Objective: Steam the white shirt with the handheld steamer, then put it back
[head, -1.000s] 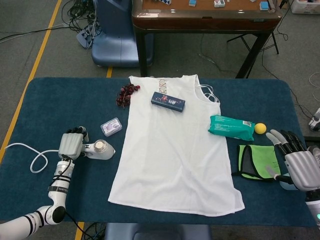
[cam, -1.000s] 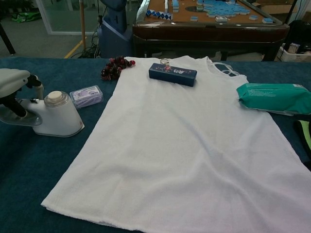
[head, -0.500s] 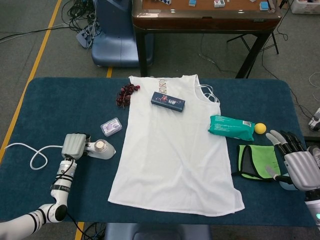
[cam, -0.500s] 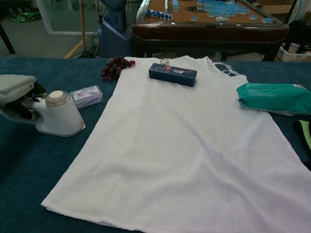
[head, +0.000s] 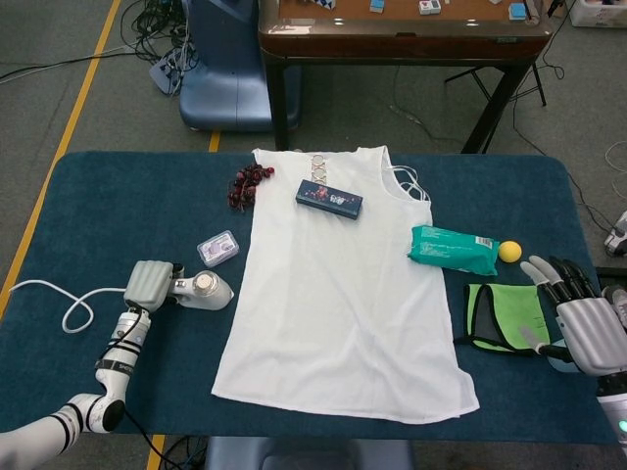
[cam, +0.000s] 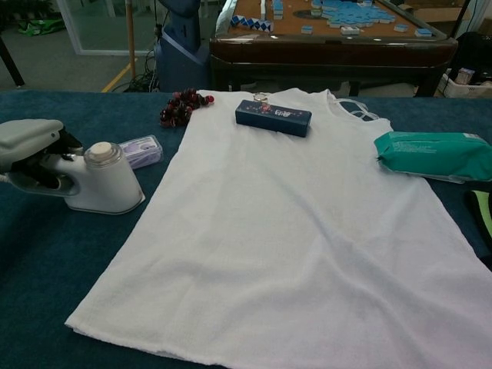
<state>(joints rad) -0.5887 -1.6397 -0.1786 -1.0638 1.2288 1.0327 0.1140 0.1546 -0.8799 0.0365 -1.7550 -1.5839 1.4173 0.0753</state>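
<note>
Gripping the steamer, the left hand hides any label.

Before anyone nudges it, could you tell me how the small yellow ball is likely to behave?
The small yellow ball looks round and would probably roll. The green wipes pack beside it may block it leftward.
</note>
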